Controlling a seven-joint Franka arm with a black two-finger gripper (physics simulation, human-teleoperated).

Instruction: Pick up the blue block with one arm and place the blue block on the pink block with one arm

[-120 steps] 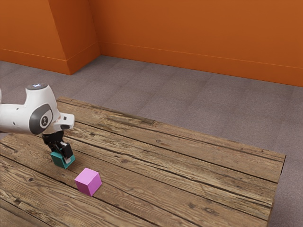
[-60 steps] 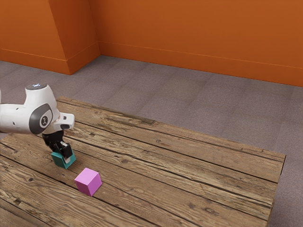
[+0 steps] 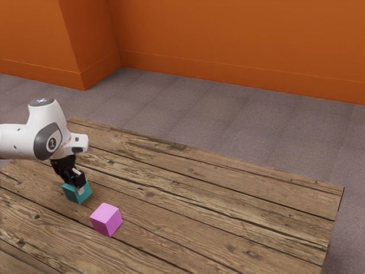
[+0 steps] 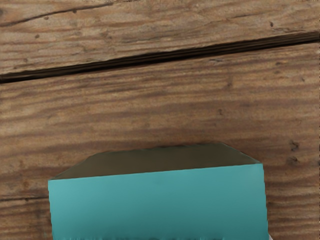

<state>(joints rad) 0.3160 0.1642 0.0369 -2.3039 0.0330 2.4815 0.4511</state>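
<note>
While pinching blue block (image 3: 78, 195) from two sides with claw (image 3: 75, 185), sits low near desk (image 3: 228, 188) edge toward exterior view's left. Noted pink block (image 3: 106, 219) just beside, not touching.

No readable text, labels, numbers or signs on anything.

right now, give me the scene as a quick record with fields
gripper: gripper shut on the blue block, a finger on each of two sides
blue block: blue block, teal in colour, toward the exterior view's left on the table; on the wood or just off it, cannot tell
pink block: pink block lying free, apart from the blue block, nearer the camera and toward the exterior view's right
table: table of rough wooden planks
stacking: not yet done
</note>
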